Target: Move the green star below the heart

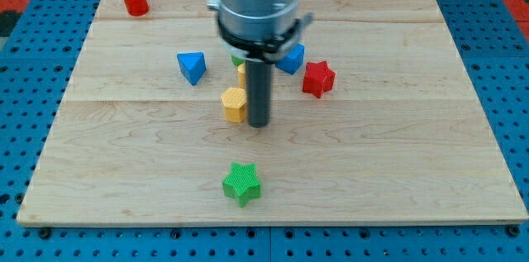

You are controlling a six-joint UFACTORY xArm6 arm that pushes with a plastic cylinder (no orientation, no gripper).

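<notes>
The green star (241, 183) lies alone near the board's (397, 171) bottom edge, well below the tip (259, 123), which touches nothing green and stands just beside a yellow block (235, 104).

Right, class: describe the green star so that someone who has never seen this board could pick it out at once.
Start at the wooden board and follow its bottom edge to about the middle. The green star sits just above that edge, alone, directly below my tip and the yellow block. It is the only fully visible green block and lies apart from the cluster.

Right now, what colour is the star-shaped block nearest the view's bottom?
Green: the green star-shaped block shows clearly in the camera view, below my tip.
</notes>
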